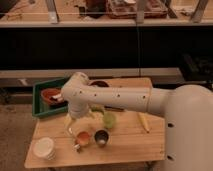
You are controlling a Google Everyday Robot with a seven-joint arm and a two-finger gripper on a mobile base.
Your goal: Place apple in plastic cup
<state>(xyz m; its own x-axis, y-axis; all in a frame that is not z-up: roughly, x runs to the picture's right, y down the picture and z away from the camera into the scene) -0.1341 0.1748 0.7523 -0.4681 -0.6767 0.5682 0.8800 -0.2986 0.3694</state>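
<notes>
One apple (82, 138) on table (125, 146), front centre, just left of one dark metal cup (101, 138). One plastic cup (109, 120) upright just behind metal cup. One white ribbed container (44, 148) at front-left corner. One green tray (41, 107) back left, with one red-brown bowl (51, 95) inside. One long yellow item (143, 121) at right. Tool (80, 125) just above apple, released, gripping nothing. One white arm (122, 100) crosses table and hides tray's right side.
</notes>
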